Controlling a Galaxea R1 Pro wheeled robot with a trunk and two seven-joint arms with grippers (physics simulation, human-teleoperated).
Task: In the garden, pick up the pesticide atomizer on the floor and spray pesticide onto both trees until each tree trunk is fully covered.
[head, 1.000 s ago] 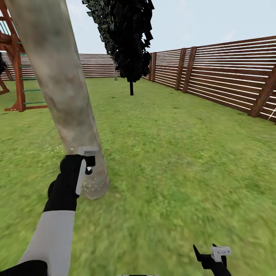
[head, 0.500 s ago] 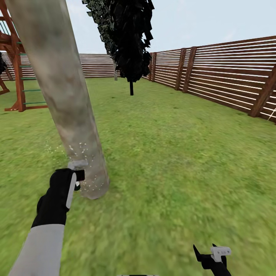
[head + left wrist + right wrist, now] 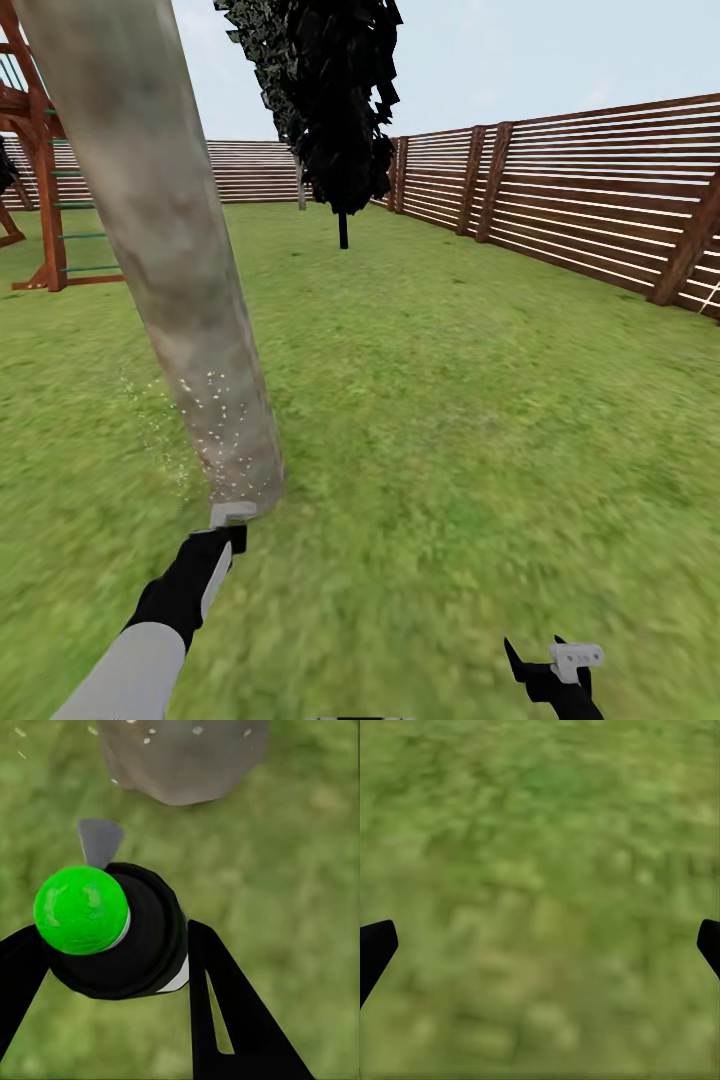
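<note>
Left gripper [image 3: 112, 967] clamped on the sprayer [image 3: 112, 930], low at the trunk's [image 3: 170, 260] foot, six o'clock of it. Best to lift the nozzle and sweep upward past the white specks, keeping close. Right gripper [image 3: 556, 672] spread wide over grass [image 3: 540, 870], idle.

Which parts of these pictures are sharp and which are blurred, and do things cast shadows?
Head view: tree trunk and fence fairly sharp, near lawn smeared, no clear cast shadows. Left wrist view: pesticide atomizer crisp, grass soft. Right wrist view: grass wholly blurred.
</note>
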